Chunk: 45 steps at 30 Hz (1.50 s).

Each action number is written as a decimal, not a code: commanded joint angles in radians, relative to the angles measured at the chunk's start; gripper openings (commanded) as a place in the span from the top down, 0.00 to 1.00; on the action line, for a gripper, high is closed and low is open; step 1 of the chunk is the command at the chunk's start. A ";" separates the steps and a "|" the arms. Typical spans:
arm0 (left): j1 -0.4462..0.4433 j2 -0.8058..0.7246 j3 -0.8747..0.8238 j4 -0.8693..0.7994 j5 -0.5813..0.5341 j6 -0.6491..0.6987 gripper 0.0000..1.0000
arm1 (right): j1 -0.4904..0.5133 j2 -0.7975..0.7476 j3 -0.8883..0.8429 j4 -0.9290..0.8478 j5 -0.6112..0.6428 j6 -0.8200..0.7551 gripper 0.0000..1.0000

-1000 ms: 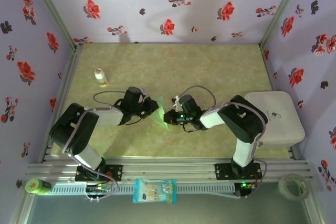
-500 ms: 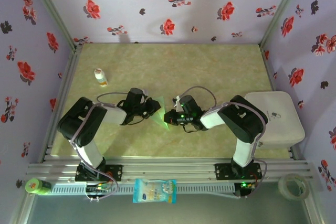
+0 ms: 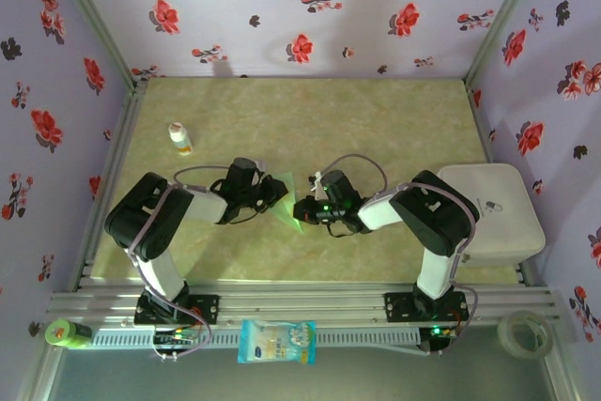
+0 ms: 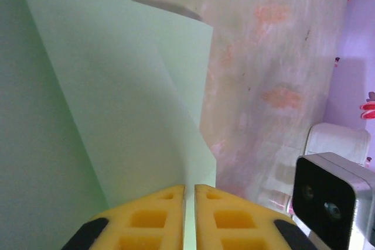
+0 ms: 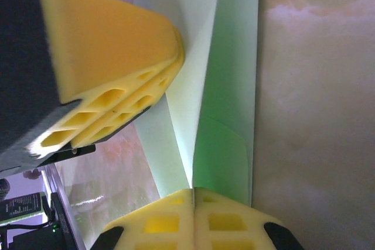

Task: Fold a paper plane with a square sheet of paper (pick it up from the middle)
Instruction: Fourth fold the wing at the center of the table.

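Left pincer (image 4: 189,202): pads all but together, pinching an edge of the mint-green paper sheet (image 4: 117,115). Right pincer (image 5: 193,206): pads pressed together, clamped on the same folded sheet. Sheet sits between both pincers, around the middle of the desk (image 3: 394,119).

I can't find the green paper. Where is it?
In the top view, the green paper is over the table's middle, held by the left gripper and the right gripper, right of the small white bottle.

Black arms (image 3: 150,223), yellow fingers (image 4: 152,218), possibly grey cables (image 3: 361,158)
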 commanded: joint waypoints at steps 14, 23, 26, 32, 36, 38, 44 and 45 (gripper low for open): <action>-0.006 0.053 0.029 0.000 0.008 -0.003 0.89 | -0.020 0.026 -0.020 -0.094 0.043 0.014 1.00; -0.007 -0.011 -0.011 0.047 -0.011 -0.010 0.79 | -0.036 0.008 -0.036 -0.082 0.036 0.010 1.00; -0.007 -0.086 -0.040 -0.022 -0.082 0.003 0.77 | -0.048 -0.006 -0.044 -0.086 0.026 -0.010 1.00; -0.006 -0.133 -0.060 -0.153 -0.148 0.013 0.80 | -0.051 -0.011 -0.039 -0.088 0.016 -0.016 1.00; -0.007 -0.093 -0.049 -0.161 -0.129 -0.004 0.89 | -0.051 -0.003 -0.039 -0.076 0.010 -0.008 1.00; -0.010 -0.083 -0.038 -0.193 -0.131 -0.005 0.92 | -0.052 -0.004 -0.040 -0.074 0.010 -0.005 1.00; -0.021 -0.072 -0.042 -0.227 -0.137 -0.014 0.97 | -0.051 -0.009 -0.049 -0.059 0.009 0.008 1.00; -0.024 -0.074 -0.046 -0.232 -0.141 -0.016 0.97 | -0.051 -0.009 -0.047 -0.058 0.006 0.009 1.00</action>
